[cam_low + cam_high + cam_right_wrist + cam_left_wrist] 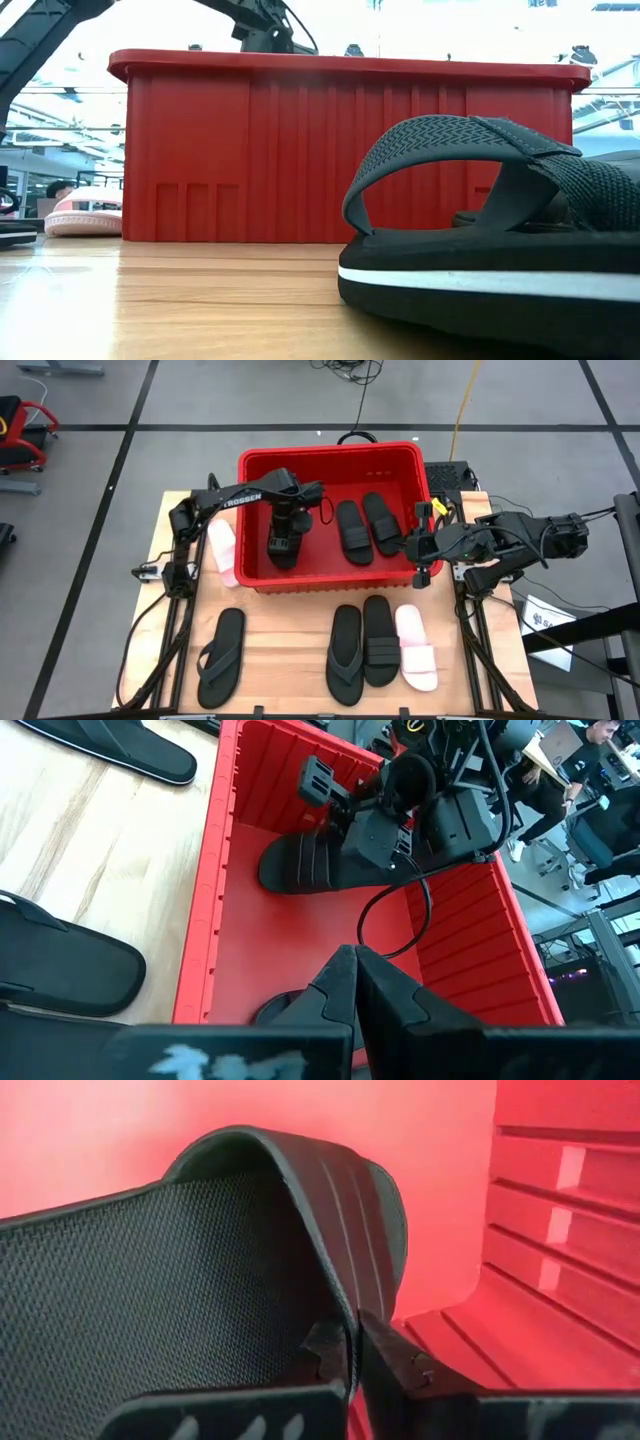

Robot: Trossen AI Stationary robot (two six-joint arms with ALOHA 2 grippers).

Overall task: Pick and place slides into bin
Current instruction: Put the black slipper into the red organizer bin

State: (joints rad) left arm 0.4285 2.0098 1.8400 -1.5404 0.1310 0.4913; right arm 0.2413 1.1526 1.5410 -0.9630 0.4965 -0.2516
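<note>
Currently, step in hand: a placing, by my reading, with release still to come.
High view: left pincer (283, 552) sits left of centre inside the red bin (330, 455), holding a black slide (281, 546); two black slides (365, 526) lie at the bin's right; right pincer (421, 546) waits at the bin's right rim.
Low view: bin wall fills the upper centre; a flip-flop (500, 240) on the desk (180, 300) looms lower right.
Left wrist view: fingers (325, 1365) pinch the slide's strap at lower centre.
Right wrist view: right pincer pressed together, holding nothing.
Next move: spread the left fingers, lift clear, then fetch a slide from the desk.
</note>
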